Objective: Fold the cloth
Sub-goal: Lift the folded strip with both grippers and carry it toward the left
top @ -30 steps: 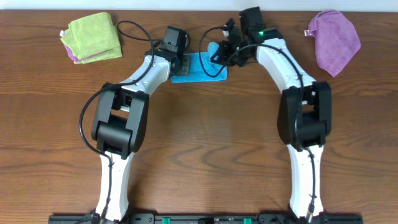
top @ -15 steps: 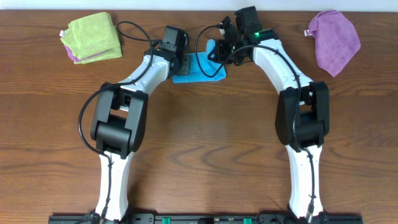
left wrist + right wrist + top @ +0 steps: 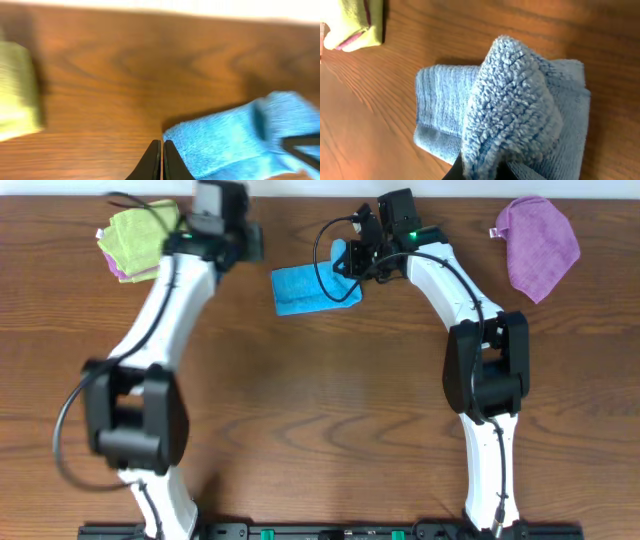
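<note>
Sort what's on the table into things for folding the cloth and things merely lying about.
For the job:
blue cloth, one corner lifted
right gripper, pinching that corner
left gripper, shut, holding nothing

Lying about:
lime-green cloth
purple cloth

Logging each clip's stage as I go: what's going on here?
The right end effector pinches a raised flap of the blue cloth, while the rest of the cloth lies on the table. The left end effector is shut on nothing, off to the cloth's left, toward the green cloth. The fold looks to be midway.
</note>
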Motion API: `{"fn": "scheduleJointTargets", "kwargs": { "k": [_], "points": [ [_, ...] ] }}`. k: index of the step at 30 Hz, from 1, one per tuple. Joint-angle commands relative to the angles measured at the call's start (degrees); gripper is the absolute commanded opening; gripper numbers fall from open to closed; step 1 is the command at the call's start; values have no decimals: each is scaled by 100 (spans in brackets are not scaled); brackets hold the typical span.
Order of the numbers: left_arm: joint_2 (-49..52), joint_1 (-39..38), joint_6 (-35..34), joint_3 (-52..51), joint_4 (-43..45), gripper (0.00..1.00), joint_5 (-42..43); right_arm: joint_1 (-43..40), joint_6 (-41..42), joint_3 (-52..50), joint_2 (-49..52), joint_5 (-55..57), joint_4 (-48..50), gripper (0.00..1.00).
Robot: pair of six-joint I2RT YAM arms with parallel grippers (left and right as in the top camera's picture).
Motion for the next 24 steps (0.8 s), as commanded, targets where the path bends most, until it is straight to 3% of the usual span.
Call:
{"fn": "scheduleJointTargets", "kwargs": {
  "k": [1,15,24],
  "points": [
    [-369,72,94,94,-186,6,15,133,101,101,-63,-68,111,2],
    [-627,210,50,94,-431,6,-7,846,-61,101,-63,728,400,1],
    [-643,717,-127,94,-798,6,234,820,-57,101,-63,774,278,2]
  ]
}}
